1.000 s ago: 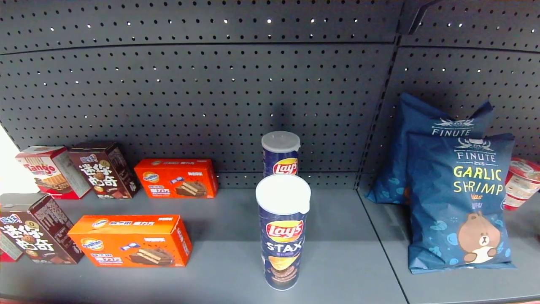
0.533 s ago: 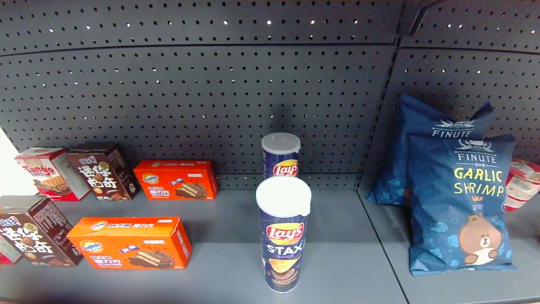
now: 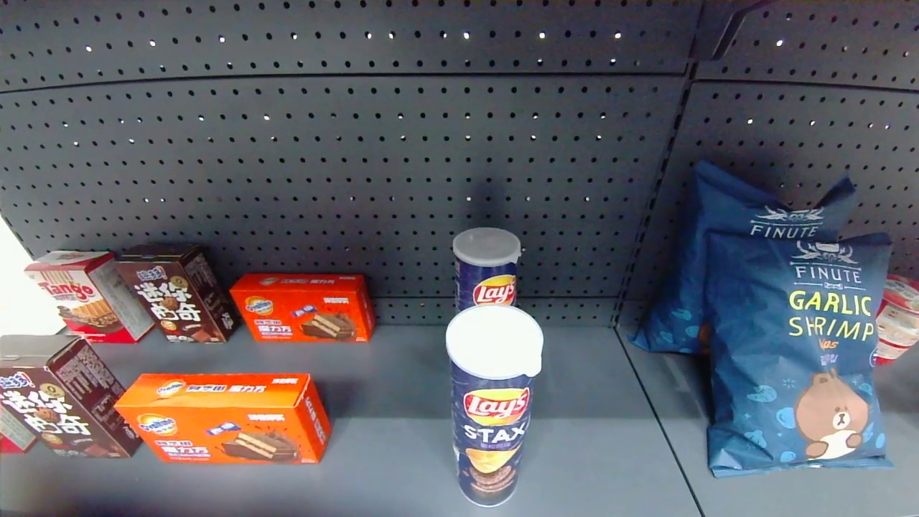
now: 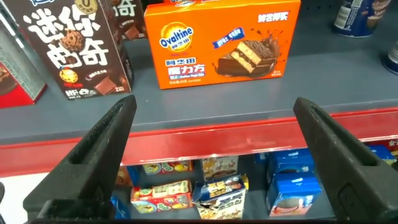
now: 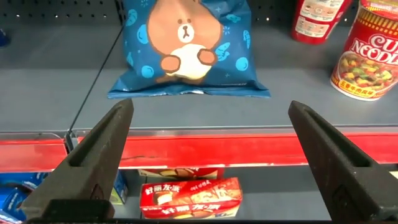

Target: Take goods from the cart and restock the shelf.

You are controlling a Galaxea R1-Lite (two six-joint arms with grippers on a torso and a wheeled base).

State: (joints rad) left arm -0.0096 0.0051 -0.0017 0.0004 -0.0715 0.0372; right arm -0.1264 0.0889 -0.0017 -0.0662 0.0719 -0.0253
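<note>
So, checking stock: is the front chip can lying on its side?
No, the front can stands upright on the shelf.

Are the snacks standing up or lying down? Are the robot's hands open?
Front chip can: upright, lid on.
Rear chip can: upright, lid on.
Front orange box: closed, on its long side.
Front shrimp chip bag: sealed, leaning back.
Left gripper: open, empty.
Right gripper: open, empty.
</note>
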